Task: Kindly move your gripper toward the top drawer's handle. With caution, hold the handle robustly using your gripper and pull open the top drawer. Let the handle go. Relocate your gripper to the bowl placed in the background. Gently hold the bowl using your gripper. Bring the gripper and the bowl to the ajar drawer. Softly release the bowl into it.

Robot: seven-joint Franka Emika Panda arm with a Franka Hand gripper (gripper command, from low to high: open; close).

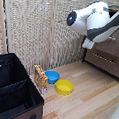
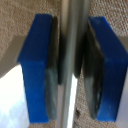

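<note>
In the wrist view the thin silver handle (image 2: 75,30) runs straight between my two blue fingers (image 2: 37,65), and the dark pads press on it from both sides. My gripper (image 2: 71,65) is shut on the bar. In the exterior view the white gripper (image 1: 88,45) sits at the dark brown dresser, in front of the top drawer (image 1: 116,43), and the arm hides the fingers and most of the drawer front. The blue bowl (image 1: 52,76) rests on the wooden floor by the wicker screen, far from the gripper.
A yellow bowl (image 1: 64,87) lies just in front of the blue one. An orange carton (image 1: 41,79) stands beside them. A large black fabric box (image 1: 13,93) fills the exterior view's left. A lower drawer with its own bar handle (image 1: 103,57) sits under the gripper.
</note>
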